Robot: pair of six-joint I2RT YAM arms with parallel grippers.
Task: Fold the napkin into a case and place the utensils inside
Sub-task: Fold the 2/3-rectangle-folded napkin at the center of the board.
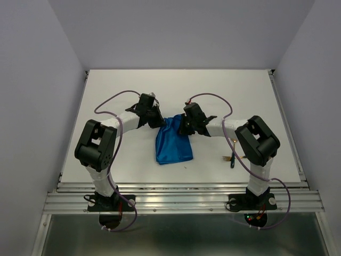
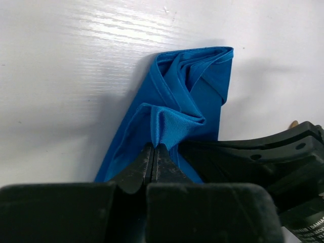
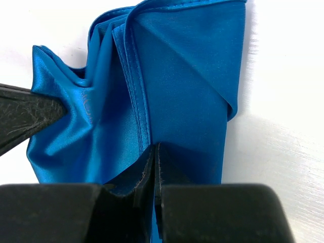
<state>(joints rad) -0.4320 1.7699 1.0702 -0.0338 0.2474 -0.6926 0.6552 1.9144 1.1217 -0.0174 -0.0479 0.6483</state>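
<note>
The blue napkin lies partly folded in the middle of the table, its far end bunched between both arms. My left gripper is shut on a raised pleat of the napkin; its tips pinch the cloth. My right gripper is shut at the napkin's stitched edge, with cloth caught between its tips. The left gripper's finger pulls a corner up at the left of the right wrist view. The utensils lie on the table to the right, partly behind the right arm.
The white table is walled on three sides, and a metal rail runs along its near edge. The right arm's elbow hangs over the utensils. The right gripper's black body crowds the left wrist view.
</note>
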